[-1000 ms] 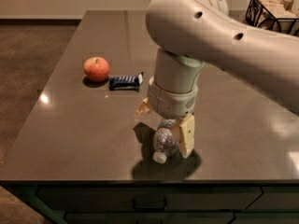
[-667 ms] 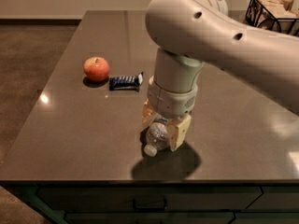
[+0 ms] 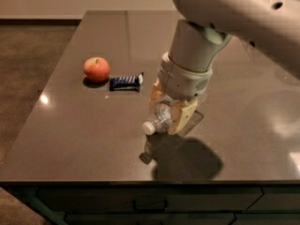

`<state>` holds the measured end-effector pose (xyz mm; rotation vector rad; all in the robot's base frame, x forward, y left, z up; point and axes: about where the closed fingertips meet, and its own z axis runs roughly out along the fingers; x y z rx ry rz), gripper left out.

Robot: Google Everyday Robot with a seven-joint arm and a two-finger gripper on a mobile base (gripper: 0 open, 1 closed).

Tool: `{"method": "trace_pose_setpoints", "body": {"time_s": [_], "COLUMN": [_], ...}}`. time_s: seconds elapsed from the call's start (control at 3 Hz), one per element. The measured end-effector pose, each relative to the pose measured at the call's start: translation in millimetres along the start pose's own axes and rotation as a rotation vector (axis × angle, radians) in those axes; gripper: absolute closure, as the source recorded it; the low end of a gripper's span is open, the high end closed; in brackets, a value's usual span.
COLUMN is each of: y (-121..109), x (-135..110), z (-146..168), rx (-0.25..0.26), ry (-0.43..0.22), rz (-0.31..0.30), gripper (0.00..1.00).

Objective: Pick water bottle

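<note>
Glossy dark table (image 3: 93,139); light glints (image 3: 44,99) near left and right edges. Brown floor (image 3: 28,55) left, pale wall (image 3: 70,1) beyond far edge, drawers (image 3: 150,204) under front edge. Gripper (image 3: 170,112) near front edge, clamping bottle (image 3: 158,120).

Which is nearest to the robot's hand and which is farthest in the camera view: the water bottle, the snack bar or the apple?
1. Water bottle: held in the hand itself, near the table's front edge.
2. Snack bar: lying on the table, to the picture's left of the hand and farther back.
3. Apple: farthest, just beyond the snack bar on the same side.
</note>
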<state>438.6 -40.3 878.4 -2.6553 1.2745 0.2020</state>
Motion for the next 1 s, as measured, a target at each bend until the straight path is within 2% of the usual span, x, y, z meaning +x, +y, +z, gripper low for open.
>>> {"method": "trace_pose_setpoints", "body": {"time_s": [0.33,0.67,1.0], "y": [-7.4,-14.4,-14.5], "x": [-5.3,-12.3,-12.3], "z": [-34.3,-61.4,-61.4], "rx": [0.056,0.127,0.128], "ry": [-0.071,-0.120,-0.120], "rz": [0.061,0.099,0.099], "gripper": [1.00,1.00,1.00]}}
